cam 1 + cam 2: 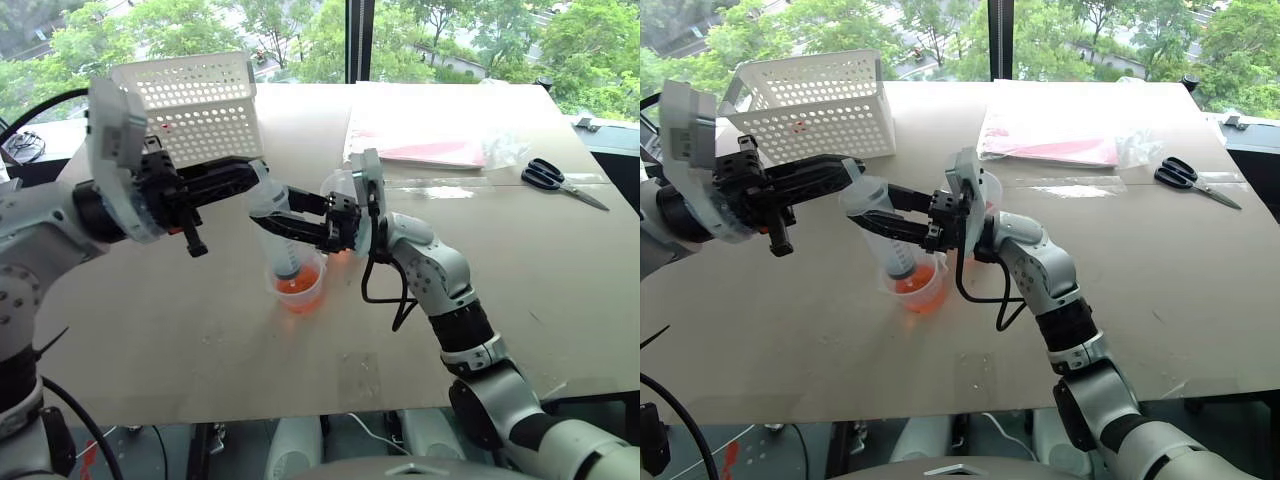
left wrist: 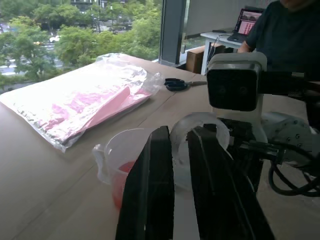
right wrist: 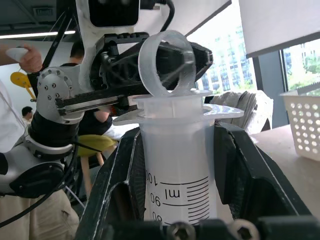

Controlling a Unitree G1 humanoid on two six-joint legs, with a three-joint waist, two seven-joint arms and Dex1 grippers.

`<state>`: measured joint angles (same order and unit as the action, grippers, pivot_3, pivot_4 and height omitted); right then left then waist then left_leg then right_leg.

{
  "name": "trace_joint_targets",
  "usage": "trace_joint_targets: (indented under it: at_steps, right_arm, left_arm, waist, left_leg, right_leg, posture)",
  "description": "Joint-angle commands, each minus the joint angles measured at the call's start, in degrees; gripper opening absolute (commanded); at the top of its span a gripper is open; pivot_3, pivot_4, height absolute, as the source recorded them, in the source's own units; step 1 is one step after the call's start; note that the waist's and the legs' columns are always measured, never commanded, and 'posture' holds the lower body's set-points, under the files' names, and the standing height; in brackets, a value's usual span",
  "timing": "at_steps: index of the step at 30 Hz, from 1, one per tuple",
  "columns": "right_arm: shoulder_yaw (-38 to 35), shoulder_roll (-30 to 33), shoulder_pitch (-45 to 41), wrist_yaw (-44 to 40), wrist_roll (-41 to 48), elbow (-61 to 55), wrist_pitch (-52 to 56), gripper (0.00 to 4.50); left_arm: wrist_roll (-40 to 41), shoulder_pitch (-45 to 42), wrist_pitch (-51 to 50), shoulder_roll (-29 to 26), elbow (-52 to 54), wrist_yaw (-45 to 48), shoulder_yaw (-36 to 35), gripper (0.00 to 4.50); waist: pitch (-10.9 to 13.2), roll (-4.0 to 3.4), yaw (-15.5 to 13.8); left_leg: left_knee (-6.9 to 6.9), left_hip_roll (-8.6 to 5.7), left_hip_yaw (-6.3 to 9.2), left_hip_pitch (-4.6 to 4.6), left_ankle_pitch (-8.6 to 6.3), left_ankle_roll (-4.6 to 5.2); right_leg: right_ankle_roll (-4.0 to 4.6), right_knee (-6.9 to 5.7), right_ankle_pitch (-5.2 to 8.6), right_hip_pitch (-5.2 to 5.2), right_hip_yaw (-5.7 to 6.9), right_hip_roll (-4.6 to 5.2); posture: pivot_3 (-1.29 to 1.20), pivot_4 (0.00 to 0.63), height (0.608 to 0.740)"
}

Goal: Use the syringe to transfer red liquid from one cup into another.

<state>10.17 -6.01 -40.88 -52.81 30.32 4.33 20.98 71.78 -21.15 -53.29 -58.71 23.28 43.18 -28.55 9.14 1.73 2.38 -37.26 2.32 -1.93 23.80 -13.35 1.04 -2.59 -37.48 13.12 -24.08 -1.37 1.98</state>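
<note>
Syringe (image 1: 279, 228) stands near upright, tip down in the smaller cup (image 1: 300, 290) of red liquid (image 1: 300, 288), barrel clenched by right gripper (image 1: 902, 226); left gripper (image 1: 250, 172), fingers slightly parted, sits at the plunger top, directly above the cup.

Syringe (image 1: 277, 232): upright, tip down inside smaller cup (image 1: 300, 287) holding red liquid (image 1: 298, 289), mid-table. Right gripper (image 1: 290, 225): clamped on syringe barrel from the right. Left gripper (image 1: 250, 178): at plunger top, reaching in from the left. Taller cup (image 1: 340, 200): just behind right gripper, largely hidden. White perforated basket (image 1: 200, 105): far left. Clear bag with pink contents (image 1: 440, 135): back of table, just right of centre. Black scissors (image 1: 555, 180): right edge of table (image 1: 200, 330).
</note>
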Motion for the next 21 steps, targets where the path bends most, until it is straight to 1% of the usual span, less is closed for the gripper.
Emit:
trace_joint_targets:
  at_steps: [1,2,3,4,6,8,9,11,16,21]
  right_arm:
    - [-1.75,-0.42,-0.86,1.27,1.64,-2.91,-1.15,1.45]
    - [-1.72,-0.33,-0.70,1.48,1.62,-2.96,-1.02,1.45]
    - [-1.78,-0.27,-0.62,1.69,1.67,-2.97,-0.83,1.45]
    - [-1.87,-0.18,-0.62,1.82,1.63,-2.86,-0.75,1.45]
    - [-2.02,-0.01,-0.77,1.89,1.61,-2.46,-0.69,1.45]
    - [-1.91,0.20,-0.96,1.67,1.53,-2.13,-0.64,1.45]
    - [-1.82,0.29,-1.04,1.48,1.54,-2.06,-0.57,1.45]
    - [-1.61,0.46,-1.20,1.04,1.72,-2.12,-0.29,1.45]
    - [-0.96,0.95,-1.47,0.07,2.20,-3.12,0.67,1.45]
    - [-0.41,1.41,-1.50,0.07,2.36,-4.39,1.50,1.45]
  left_arm:
    - [3.17,6.09,-4.17,-2.17,1.77,0.31,-6.05,2.30]
    - [3.59,8.51,-5.19,-2.58,2.61,0.73,-7.84,2.83]
    - [4.52,10.87,-6.39,-3.00,3.28,1.25,-9.66,3.13]
    - [5.03,13.31,-7.37,-3.35,3.86,2.19,-11.38,3.57]
    - [2.91,17.50,-7.04,-3.53,5.03,4.59,-13.10,3.60]
    - [-1.79,19.43,-3.79,-2.83,6.53,5.63,-11.69,3.60]
    - [-2.85,19.24,-2.56,-2.16,6.87,5.11,-10.72,3.60]
    - [-5.02,17.62,-0.14,-0.64,7.14,3.40,-7.72,3.60]
    - [-13.51,12.97,7.00,2.31,6.92,3.46,1.67,3.60]
    - [-15.77,8.15,9.47,4.94,5.52,3.09,6.16,3.60]
  waist:
    - [0.01,-0.01,0.11]
    - [0.02,-0.04,0.17]
    - [0.03,-0.05,0.16]
    - [0.02,-0.03,0.21]
    - [0.02,-0.02,0.00]
    - [0.04,-0.06,-0.22]
    - [0.05,-0.08,-0.37]
    - [0.04,-0.07,-0.53]
    - [0.00,0.00,-0.51]
    - [0.00,0.01,-0.29]
  left_leg:
    - [0.01,0.00,0.00,0.00,0.00,0.00]
    - [0.02,0.00,-0.02,-0.01,0.00,0.00]
    - [0.06,0.01,-0.06,-0.04,0.00,0.00]
    - [0.07,0.01,-0.05,-0.04,0.00,0.00]
    - [0.07,0.08,-0.03,-0.02,0.00,-0.01]
    - [0.06,0.07,-0.02,-0.04,0.00,-0.02]
    - [0.06,0.04,-0.01,-0.05,0.00,-0.02]
    - [0.06,0.03,0.01,-0.05,0.02,-0.05]
    - [0.07,-0.06,0.02,-0.06,0.03,-0.06]
    - [0.08,-0.06,-0.01,-0.03,0.03,-0.06]
  right_leg:
    - [0.00,0.00,0.00,0.00,0.00,0.00]
    - [0.00,0.01,0.00,-0.02,-0.01,0.00]
    - [0.01,-0.01,0.00,-0.02,-0.04,0.02]
    - [0.01,-0.01,0.00,-0.03,-0.03,0.01]
    - [0.03,-0.02,0.01,-0.04,0.00,0.02]
    - [0.09,-0.03,0.05,-0.03,0.04,0.05]
    - [0.18,-0.02,0.10,-0.02,0.05,0.07]
    - [0.25,-0.03,0.14,0.00,0.06,0.08]
    - [0.16,-0.03,0.08,0.03,0.06,0.07]
    - [0.11,-0.02,0.05,0.00,0.04,0.05]
  posture:
    - [0.00,0.150,0.740]
    - [0.00,0.150,0.740]
    - [0.00,0.150,0.740]
    - [0.00,0.150,0.740]
    - [0.00,0.150,0.740]
    - [0.00,0.150,0.740]
    - [0.00,0.150,0.740]
    - [0.00,0.150,0.740]
    - [0.00,0.150,0.740]
    - [0.00,0.150,0.740]
